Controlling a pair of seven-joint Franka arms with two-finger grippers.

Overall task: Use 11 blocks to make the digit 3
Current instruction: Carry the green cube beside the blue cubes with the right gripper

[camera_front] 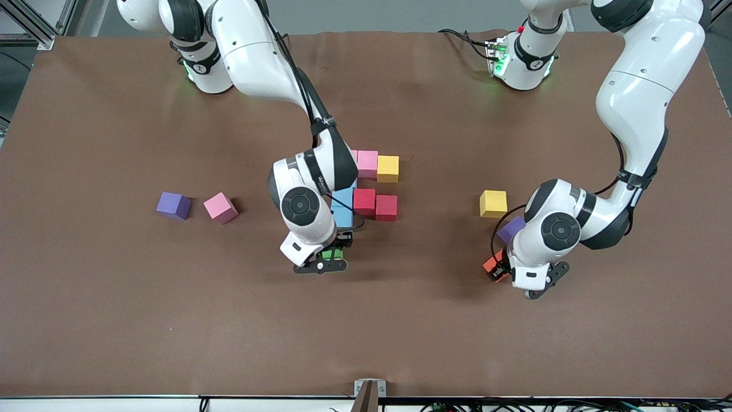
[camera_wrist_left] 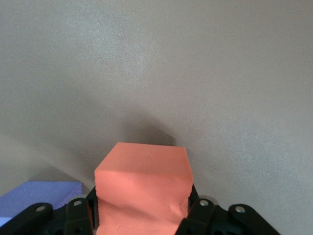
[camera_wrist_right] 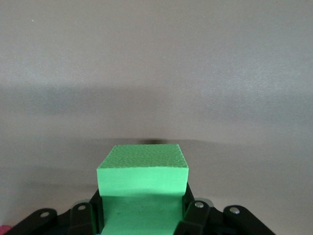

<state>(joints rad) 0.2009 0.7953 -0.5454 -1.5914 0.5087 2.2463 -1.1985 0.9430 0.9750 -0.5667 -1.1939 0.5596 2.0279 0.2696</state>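
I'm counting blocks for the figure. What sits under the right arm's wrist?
Two light blue blocks poke out beside two red blocks; the wrist covers whatever else lies there. The right gripper holds a green block.

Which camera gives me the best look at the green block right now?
The right wrist view: the green block fills its foreground, clamped in the right gripper. The front view shows only a sliver under that arm's hand. The left wrist view shows none of it.

What my own arms and frame edges hide

My right arm covers a small part of the light blue blocks and part of a pink block. My left wrist hides much of one purple block. The green block and the orange block are cut off by the wrist views' edges.
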